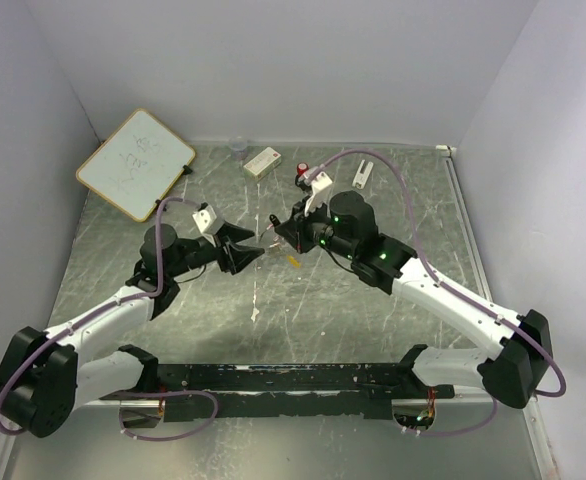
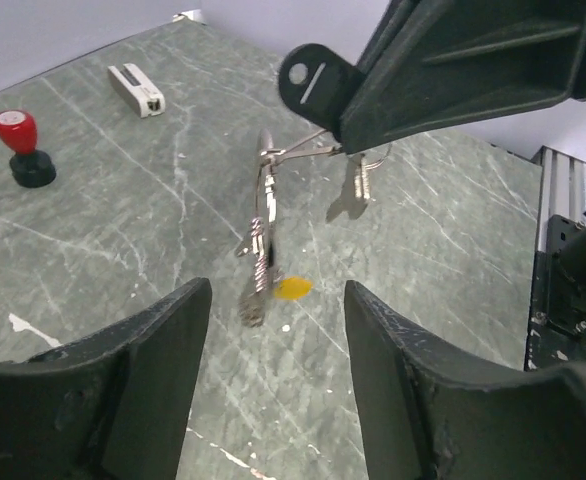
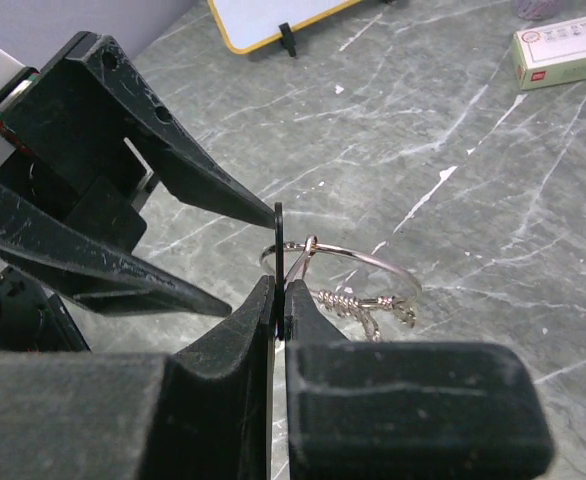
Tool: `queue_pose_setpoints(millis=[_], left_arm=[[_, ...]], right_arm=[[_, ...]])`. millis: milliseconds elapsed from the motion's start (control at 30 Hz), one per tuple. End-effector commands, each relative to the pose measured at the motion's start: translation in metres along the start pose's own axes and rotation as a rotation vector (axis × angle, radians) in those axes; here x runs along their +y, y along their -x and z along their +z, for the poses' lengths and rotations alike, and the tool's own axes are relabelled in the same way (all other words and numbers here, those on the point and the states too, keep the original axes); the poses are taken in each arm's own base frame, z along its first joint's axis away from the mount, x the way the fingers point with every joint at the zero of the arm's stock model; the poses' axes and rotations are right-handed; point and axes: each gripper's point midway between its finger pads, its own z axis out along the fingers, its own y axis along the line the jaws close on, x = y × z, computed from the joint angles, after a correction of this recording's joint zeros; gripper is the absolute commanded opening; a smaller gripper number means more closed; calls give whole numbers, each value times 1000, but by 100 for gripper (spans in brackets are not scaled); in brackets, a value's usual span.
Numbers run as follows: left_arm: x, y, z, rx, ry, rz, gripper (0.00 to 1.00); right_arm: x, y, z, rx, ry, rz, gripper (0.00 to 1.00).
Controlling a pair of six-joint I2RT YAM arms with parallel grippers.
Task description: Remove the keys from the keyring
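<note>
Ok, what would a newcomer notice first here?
At centre, the right gripper pinches the black key, with the keyring and other keys hanging off it. The open left gripper faces it. A whiteboard leans at the far left.

Thin silvery keyring (image 3: pixel 368 257), raised off the table, just right of centre in the right wrist view. Black-headed key (image 2: pixel 308 80) at upper middle of the left wrist view, pinched by its round head in the right gripper (image 3: pixel 281 285). Plain silvery keys (image 2: pixel 263 235) dangling below it, one more (image 2: pixel 356 190) hanging to their right. Yellow key head (image 2: pixel 293 288) on the table by the bunch's lower end; joined or loose, unclear.
</note>
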Motion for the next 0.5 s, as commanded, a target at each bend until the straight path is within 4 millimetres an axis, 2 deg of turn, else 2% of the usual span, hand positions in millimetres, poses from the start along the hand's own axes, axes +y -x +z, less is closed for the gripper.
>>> queue_pose_setpoints(millis=[0, 300, 467], left_arm=[[-14, 16, 5, -29, -42, 52, 65], [-17, 17, 13, -57, -34, 86, 48], [-19, 13, 18, -51, -37, 98, 44]], right_arm=[[16, 25, -5, -78, 42, -7, 0], [30, 24, -4, -66, 50, -27, 0], [37, 28, -7, -80, 60, -36, 0]])
